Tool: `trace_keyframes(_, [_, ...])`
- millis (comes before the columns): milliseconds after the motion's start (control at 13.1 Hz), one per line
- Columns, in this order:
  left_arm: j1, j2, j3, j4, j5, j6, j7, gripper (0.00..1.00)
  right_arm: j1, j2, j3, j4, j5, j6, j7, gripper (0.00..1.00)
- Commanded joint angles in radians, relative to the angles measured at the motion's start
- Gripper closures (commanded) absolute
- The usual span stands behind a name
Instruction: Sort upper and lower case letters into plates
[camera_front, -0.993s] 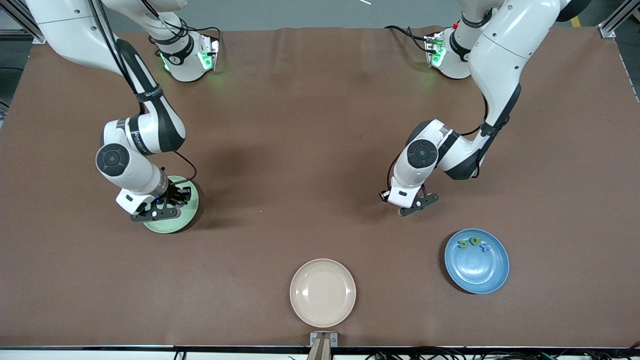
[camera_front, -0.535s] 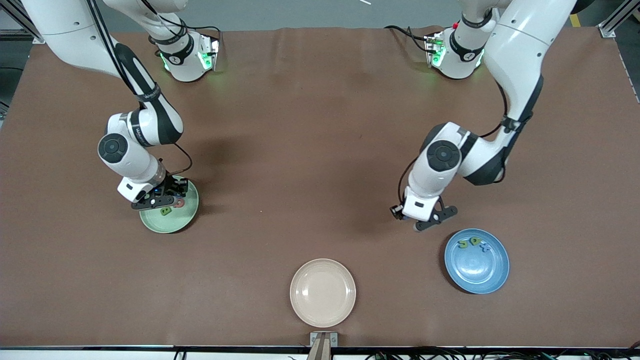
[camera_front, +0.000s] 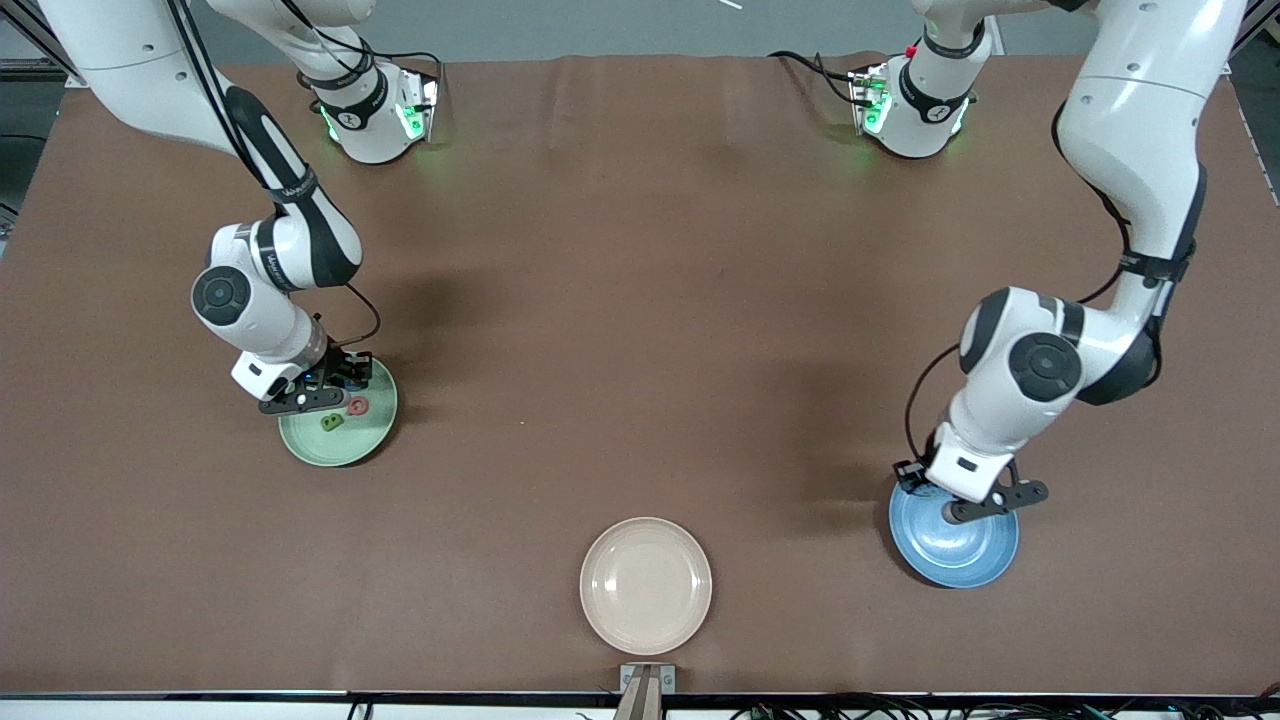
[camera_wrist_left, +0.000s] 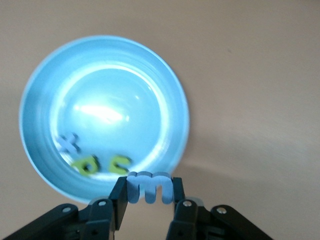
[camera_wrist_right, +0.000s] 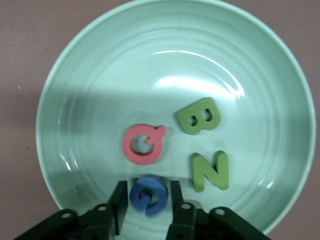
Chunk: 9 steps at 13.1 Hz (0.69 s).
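Note:
My right gripper (camera_front: 312, 398) hangs low over the pale mint green plate (camera_front: 345, 440). In the right wrist view its fingers stand slightly apart around a blue G (camera_wrist_right: 148, 195) that lies on that plate (camera_wrist_right: 100, 90), with a pink-red Q (camera_wrist_right: 143, 143), a green B (camera_wrist_right: 199, 116) and a green N (camera_wrist_right: 210, 171). My left gripper (camera_front: 985, 505) is over the blue plate (camera_front: 960, 555), at its edge. It is shut on a blue m (camera_wrist_left: 149, 186). That plate (camera_wrist_left: 170, 90) holds a blue x (camera_wrist_left: 69, 144) and two green letters (camera_wrist_left: 87, 165).
An empty cream-beige plate (camera_front: 646, 585) sits near the table's front edge, between the two other plates. A small clamp (camera_front: 646, 685) sits at the edge just below it.
My left arm has swung from over the bare table to over the blue plate, carrying the m. My right gripper has moved lower over the mint plate, uncovering the Q and B.

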Motion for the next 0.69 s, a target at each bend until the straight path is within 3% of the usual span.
trace_keyframes(0, [0.02,0.088,0.0,0.085,0.025,0.0,0.089,0.99,-0.021,-0.082,0.026,0.083,0.02,-0.195,-0.022,0.0])
trace_keyframes(229, [0.034,0.133,0.035,0.105,0.028,0.033,0.173,0.96,-0.021,-0.117,0.027,0.272,0.064,-0.474,-0.028,0.0])
trace_keyframes(458, [0.036,0.182,0.054,0.132,0.023,0.087,0.187,0.96,-0.021,-0.145,0.026,0.407,0.095,-0.638,-0.028,0.0])
trace_keyframes(535, [0.042,0.197,0.054,0.142,0.022,0.087,0.186,0.92,-0.022,-0.142,0.023,0.47,0.095,-0.704,-0.027,0.0])
trace_keyframes(611, [0.04,0.203,0.054,0.143,0.023,0.087,0.186,0.8,-0.027,-0.14,0.02,0.51,0.095,-0.749,-0.025,0.0])
